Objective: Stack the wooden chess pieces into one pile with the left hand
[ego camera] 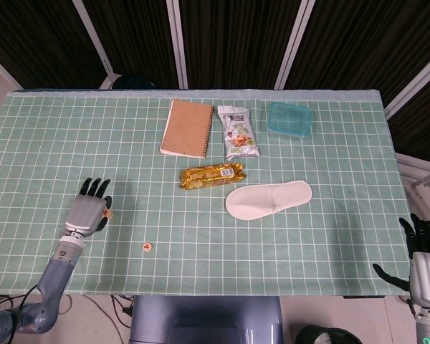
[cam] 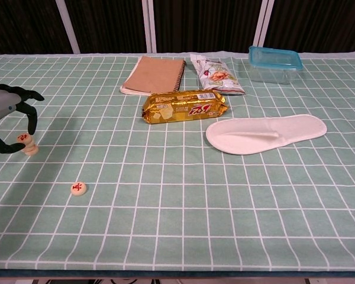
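Two small round wooden chess pieces with red characters show on the green gridded tabletop [cam: 183,201]: one chess piece at the left edge [cam: 25,140] sits tilted on top of what looks like another disc below it, and a lone chess piece [cam: 78,189] lies flat nearer the front edge, well apart from the first.

The left robot hand [cam: 9,121] hangs over the tilted piece with its dark fingers [cam: 31,118] curled around it. Whether the fingertips actually pinch the disc or only bracket it, I cannot tell.

The right robot hand [ego camera: 423,254] rests off the tabletop's right edge, fingers apart, holding nothing.

The step in hand looks like seating this piece on the pile. To do it well, the disc should be levelled and centred over the one beneath before the fingers part. The fingers should then spread straight outward and lift vertically, so no fingertip drags the top disc sideways. Round, thin discs slide easily, so a slanted release risks toppling the pile. The lone piece by the front edge remains to be fetched.
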`<state>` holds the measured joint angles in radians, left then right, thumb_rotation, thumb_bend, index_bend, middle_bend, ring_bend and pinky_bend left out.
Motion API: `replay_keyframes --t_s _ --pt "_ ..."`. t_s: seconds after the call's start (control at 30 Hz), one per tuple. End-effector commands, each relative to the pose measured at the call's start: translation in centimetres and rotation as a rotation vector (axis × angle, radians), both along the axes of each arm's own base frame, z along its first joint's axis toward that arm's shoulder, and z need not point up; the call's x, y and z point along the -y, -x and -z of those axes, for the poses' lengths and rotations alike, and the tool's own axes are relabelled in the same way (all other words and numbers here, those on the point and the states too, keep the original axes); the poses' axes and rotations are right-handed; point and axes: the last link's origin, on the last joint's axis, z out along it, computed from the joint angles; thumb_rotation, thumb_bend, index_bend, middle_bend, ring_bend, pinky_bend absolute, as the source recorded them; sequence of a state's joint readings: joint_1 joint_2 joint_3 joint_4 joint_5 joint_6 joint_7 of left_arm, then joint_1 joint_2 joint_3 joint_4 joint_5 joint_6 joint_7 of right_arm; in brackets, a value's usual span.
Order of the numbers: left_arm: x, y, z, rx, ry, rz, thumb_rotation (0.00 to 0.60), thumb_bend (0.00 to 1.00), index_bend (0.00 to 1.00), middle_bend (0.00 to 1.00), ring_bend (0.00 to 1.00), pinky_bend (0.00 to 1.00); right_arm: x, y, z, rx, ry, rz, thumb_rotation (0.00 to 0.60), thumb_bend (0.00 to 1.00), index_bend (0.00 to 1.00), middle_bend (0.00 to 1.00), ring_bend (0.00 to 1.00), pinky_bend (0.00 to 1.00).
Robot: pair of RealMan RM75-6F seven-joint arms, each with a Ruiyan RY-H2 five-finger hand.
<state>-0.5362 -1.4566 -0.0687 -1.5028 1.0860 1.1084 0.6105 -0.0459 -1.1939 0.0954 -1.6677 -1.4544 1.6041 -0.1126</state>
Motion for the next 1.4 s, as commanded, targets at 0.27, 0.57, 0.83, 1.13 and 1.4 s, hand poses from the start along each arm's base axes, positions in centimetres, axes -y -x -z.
replay_keyframes --t_s 0.27,0.57,0.83,1.13,1.4 --pt "0.0 0.0 0.0 -0.002 -0.002 -0.001 0.600 0.32 0.47 0.06 0.00 0.00 0.0 0.0 0.0 0.001 0.001 0.002 0.600 0.20 0.09 0.03 0.00 0.00" --pt "0.0 0.0 0.0 -0.005 -0.003 0.001 0.600 0.32 0.45 0.06 0.00 0.00 0.0 0.0 0.0 0.000 -0.001 0.003 0.600 0.20 0.09 0.03 0.00 0.00" --pt "0.1 -0.1 -0.1 -0.003 -0.003 0.007 0.600 0.32 0.42 0.06 0.00 0.00 0.0 0.0 0.0 -0.001 -0.001 0.004 0.600 0.21 0.09 0.03 0.00 0.00" --pt "1.5 -2.9 -1.2 0.071 -0.013 0.120 0.600 0.32 0.41 0.06 0.00 0.00 0.0 0.0 0.0 -0.003 -0.002 0.004 0.600 0.20 0.09 0.03 0.00 0.00" --pt "3.9 -4.7 -0.3 0.108 0.091 0.175 0.600 0.31 0.38 0.06 0.00 0.00 0.0 0.0 0.0 -0.002 -0.001 0.005 0.600 0.20 0.09 0.03 0.00 0.00"
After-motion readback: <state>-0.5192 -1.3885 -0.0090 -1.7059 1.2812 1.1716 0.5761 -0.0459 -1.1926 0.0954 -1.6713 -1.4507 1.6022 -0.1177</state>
